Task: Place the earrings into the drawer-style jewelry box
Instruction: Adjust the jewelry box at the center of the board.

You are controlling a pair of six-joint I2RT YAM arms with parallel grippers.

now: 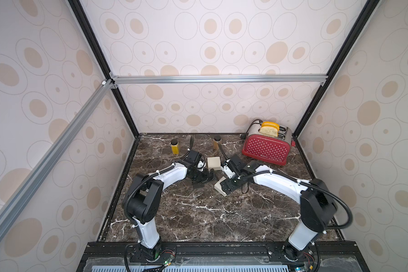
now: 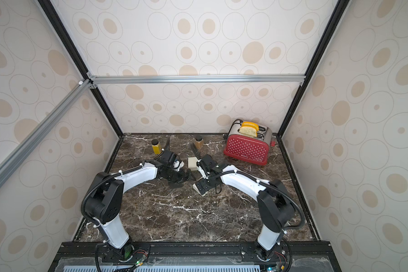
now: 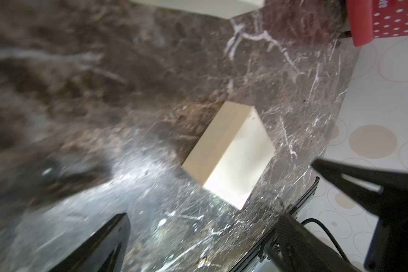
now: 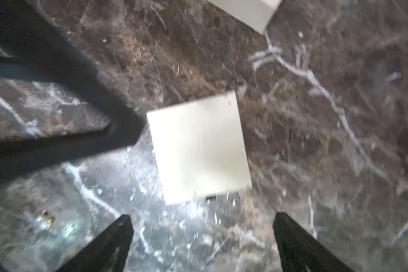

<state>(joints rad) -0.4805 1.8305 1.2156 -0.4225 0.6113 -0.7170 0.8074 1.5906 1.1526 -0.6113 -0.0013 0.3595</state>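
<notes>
Cream box (image 1: 214, 163) on marble table (image 1: 198, 212), 2 jars (image 1: 175, 146) behind, red toaster (image 1: 266, 147) rear-right.

Red toaster (image 1: 266, 147) — yellow jar (image 1: 175, 146), brown jar (image 1: 216, 143)

**Surfaces as you see them.**
- Tabletop (image 1: 198, 212): polished dark-brown stone look with white veins, glossy enough to throw glare in both wrist views.
- Jewelry box (image 1: 214, 163): cream, smooth and matt, like card or painted wood.
- Earring (image 4: 48, 217): a small gold metallic glint, too blurred for more.
- Toaster (image 1: 266, 148): glossy red body with white dots, brushed bare metal on top.
- Frame rail (image 1: 217, 79): satin silver aluminium profile.
- Corner posts (image 1: 90, 40): matt black.
- Walls (image 1: 222, 35): matt printed covering.
- Your arm links (image 1: 278, 182): smooth white plastic shells.
- Joints (image 1: 316, 207): matt black plastic.
- Jar (image 1: 175, 147): clear-walled, with a dark cap.
</notes>
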